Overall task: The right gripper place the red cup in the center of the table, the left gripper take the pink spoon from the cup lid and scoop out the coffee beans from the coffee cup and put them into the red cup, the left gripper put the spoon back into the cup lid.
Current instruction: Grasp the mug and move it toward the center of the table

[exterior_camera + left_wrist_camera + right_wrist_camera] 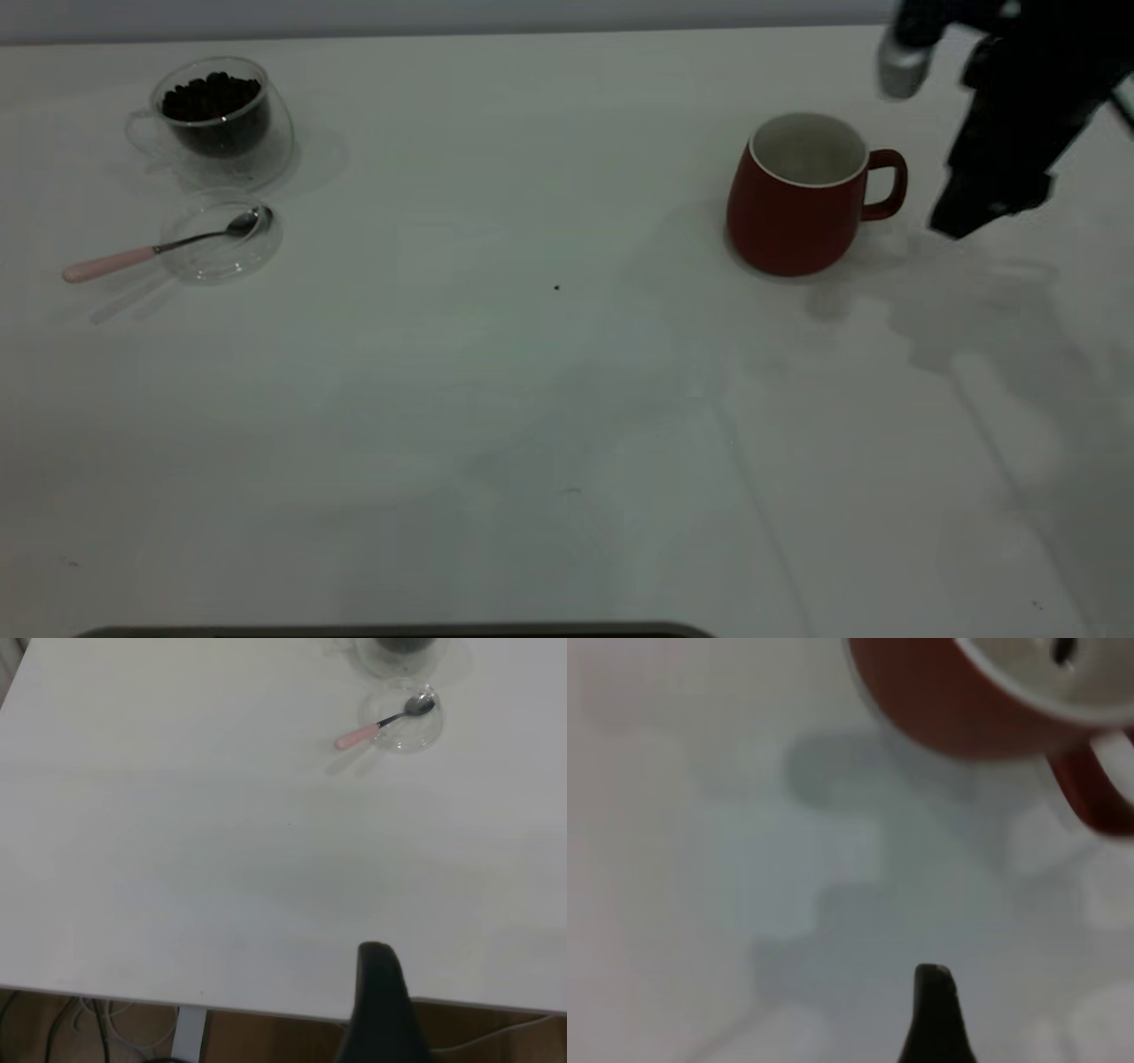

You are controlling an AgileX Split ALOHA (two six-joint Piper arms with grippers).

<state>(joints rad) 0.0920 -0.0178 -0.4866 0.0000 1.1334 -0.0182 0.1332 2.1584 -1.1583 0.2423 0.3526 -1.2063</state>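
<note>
Right gripper [961, 221] hangs just beside the mug handle, holding nothing; it is wide open. Left gripper [381, 992] waits off the table [532, 425] edge; its opening cannot be judged. Mug [797, 208] stands right of centre, empty: step one is not done. Spoon [151, 250] rests on the lid [221, 252]. Beans [211, 96] fill the glass cup [221, 120] beyond.

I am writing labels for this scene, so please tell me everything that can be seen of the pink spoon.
The pink spoon is a small teaspoon with a pale pink handle and a shiny metal neck and bowl. It lies tilted: the bowl rests inside the clear cup lid, the neck crosses the lid's rim, and the handle reaches out over the table toward the exterior view's left. The coffee cup with beans stands just behind the lid. No gripper touches the spoon, and its bowl looks empty.
</note>
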